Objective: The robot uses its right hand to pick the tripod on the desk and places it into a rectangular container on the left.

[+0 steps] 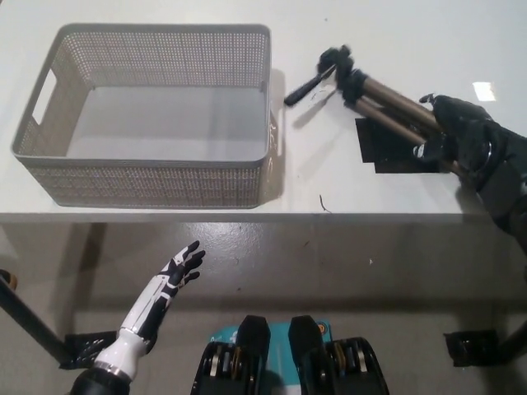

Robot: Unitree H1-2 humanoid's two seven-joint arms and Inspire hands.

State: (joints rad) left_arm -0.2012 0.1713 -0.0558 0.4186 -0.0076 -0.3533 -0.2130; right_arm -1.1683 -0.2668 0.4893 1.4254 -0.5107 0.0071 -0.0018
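Gripping tripod (375, 95) (right hand (457, 136)), beside basket (148, 169)

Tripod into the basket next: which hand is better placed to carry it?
The right hand: it is shut on the tripod beside the basket. The left hand hangs open below the desk edge.

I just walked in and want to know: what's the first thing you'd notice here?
The black right hand at the right of the white desk is shut on the legs of a tripod, whose dark head points toward the middle. Next comes the big grey mesh basket on the desk's left, with nothing in it. The white left hand hangs open below the desk edge.
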